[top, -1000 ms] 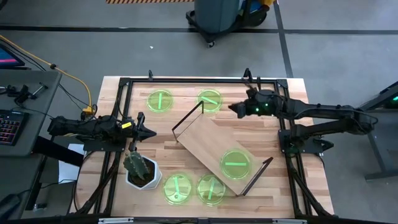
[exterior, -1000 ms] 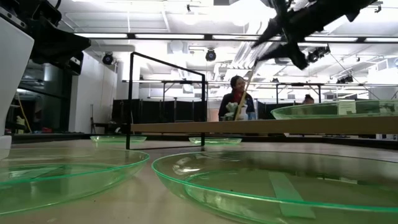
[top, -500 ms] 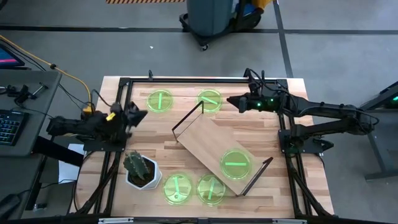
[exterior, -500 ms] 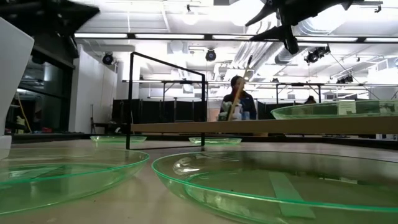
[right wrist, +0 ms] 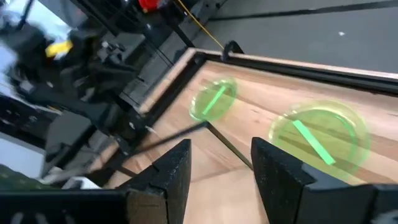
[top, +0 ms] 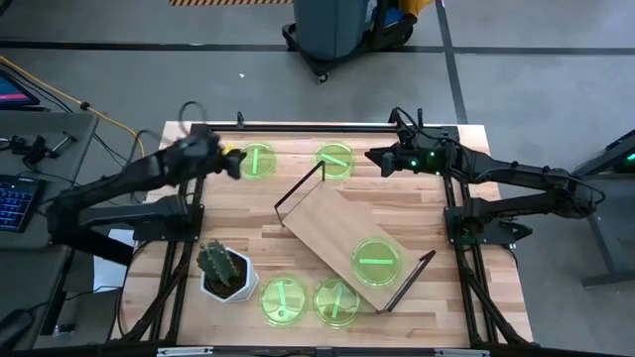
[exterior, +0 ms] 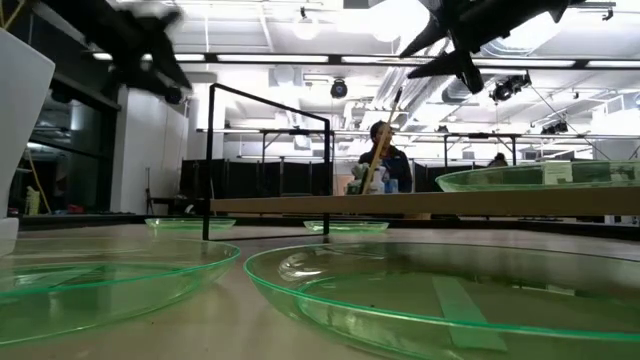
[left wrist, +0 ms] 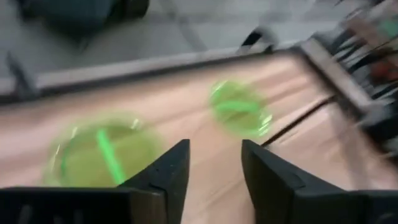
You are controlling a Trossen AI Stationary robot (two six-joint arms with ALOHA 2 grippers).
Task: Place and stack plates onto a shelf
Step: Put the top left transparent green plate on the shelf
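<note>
Plates: two at the counter's far edge (top: 256,161) (top: 335,159), two at the near edge (top: 284,300) (top: 336,301), one (top: 376,260) on the shelf (top: 337,230) lying diagonally mid-counter. Left gripper (top: 230,163) just beside the far-left plate, fingers apart, empty. Right gripper (top: 375,159) beside the far-right plate, fingers apart, empty. Left wrist view blurred.

Five small round translucent green plates (top: 257,161), one long light-wood shelf (top: 347,238) with black wire ends, one white-potted cactus (top: 224,269), two dark arms.
</note>
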